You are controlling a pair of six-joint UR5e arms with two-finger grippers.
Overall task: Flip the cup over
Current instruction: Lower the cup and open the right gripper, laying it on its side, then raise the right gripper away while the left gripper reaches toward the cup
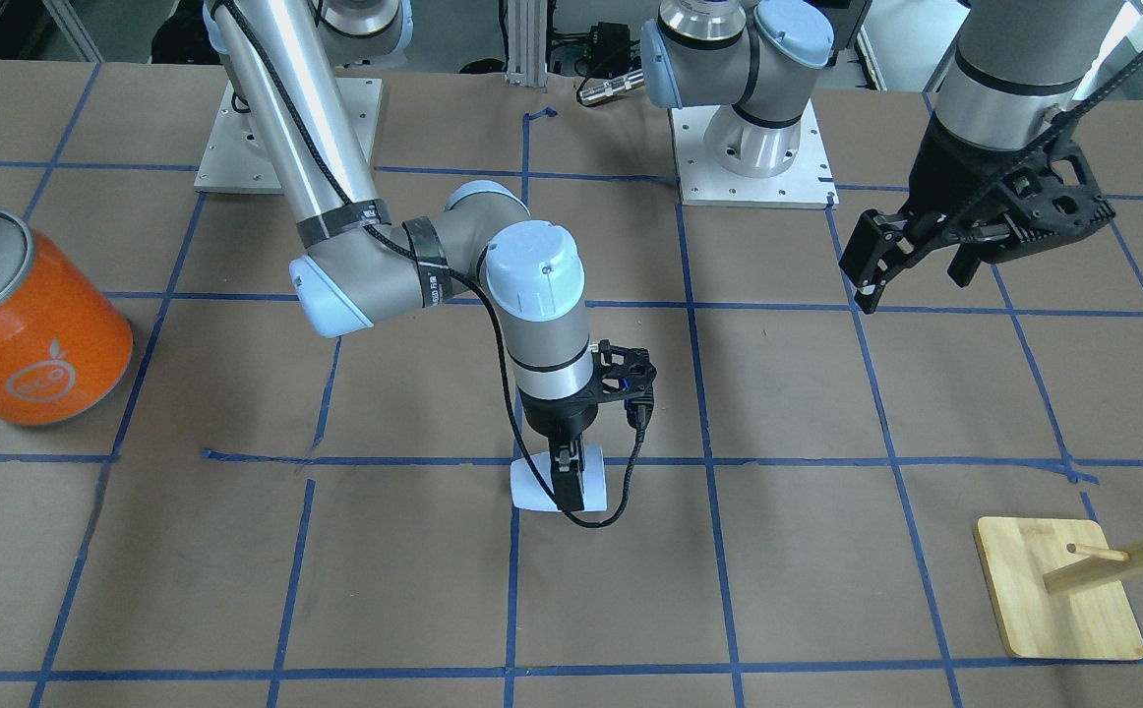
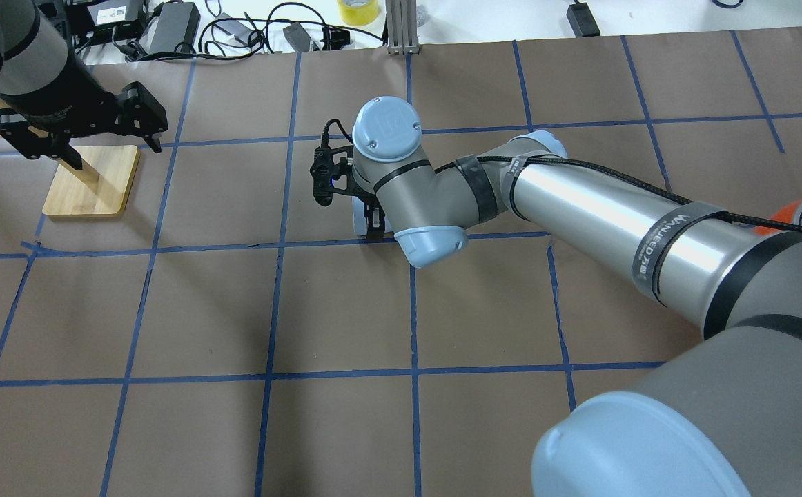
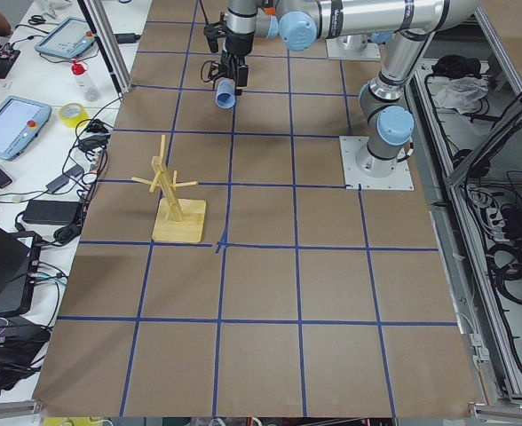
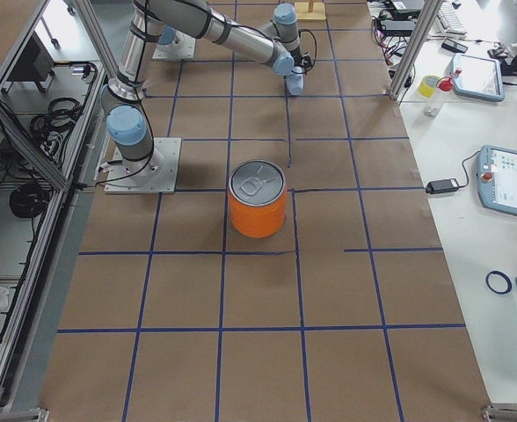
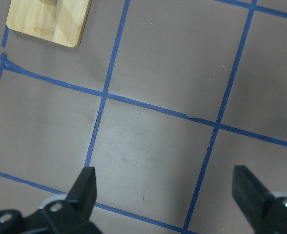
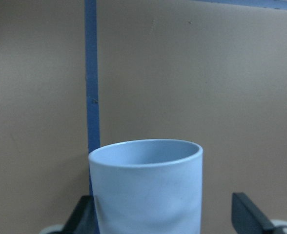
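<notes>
The pale blue-white cup [image 1: 532, 487] lies on its side on the brown table near the middle; it also shows in the right wrist view [image 6: 148, 190] and the exterior left view [image 3: 226, 94]. My right gripper [image 1: 569, 487] points down over it and is open, one finger on each side of the cup. In the right wrist view the left finger is at the cup's wall and the right finger [image 6: 248, 214] stands apart from it. My left gripper [image 1: 916, 270] is open and empty, held high above the table near the wooden stand [image 2: 90, 181].
A large orange can [image 1: 30, 324] with a silver lid stands towards my right end of the table. The wooden peg stand [image 1: 1058, 590] stands at my far left. Blue tape lines grid the brown table [image 1: 827, 551].
</notes>
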